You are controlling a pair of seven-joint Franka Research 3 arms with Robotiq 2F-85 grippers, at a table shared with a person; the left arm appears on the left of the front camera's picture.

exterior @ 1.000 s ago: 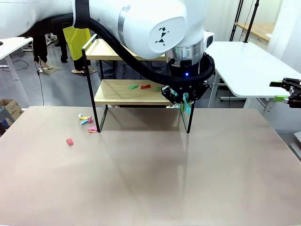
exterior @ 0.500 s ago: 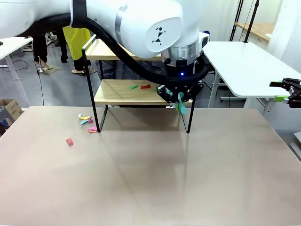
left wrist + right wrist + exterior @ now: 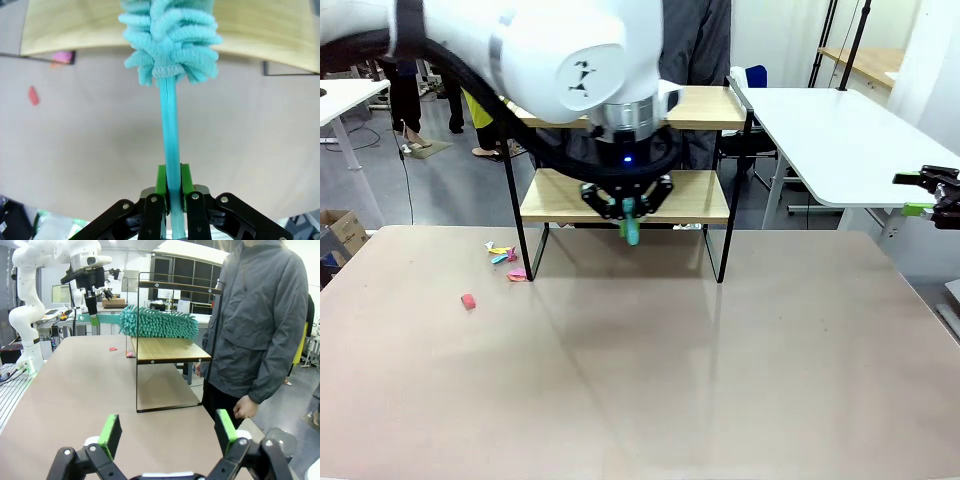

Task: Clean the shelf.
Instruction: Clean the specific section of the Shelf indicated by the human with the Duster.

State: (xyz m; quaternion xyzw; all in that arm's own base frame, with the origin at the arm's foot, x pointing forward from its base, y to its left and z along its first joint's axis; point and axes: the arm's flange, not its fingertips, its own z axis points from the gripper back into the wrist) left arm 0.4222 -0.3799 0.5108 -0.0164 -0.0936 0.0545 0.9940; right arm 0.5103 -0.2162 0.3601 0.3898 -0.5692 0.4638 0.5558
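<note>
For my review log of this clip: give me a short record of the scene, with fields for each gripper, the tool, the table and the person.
left gripper: fingers shut on the handle of the duster
right gripper: open, holding nothing
duster: teal fluffy head over the lower board of the shelf
table: coloured paper scraps left of the shelf
person: standing at the shelf's far side

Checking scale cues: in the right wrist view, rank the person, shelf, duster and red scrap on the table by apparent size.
Largest to smallest:
1. person, cut off by the frame
2. shelf
3. duster
4. red scrap, a mere fleck
The person stands right by the shelf, so nearness hardly matters.
</note>
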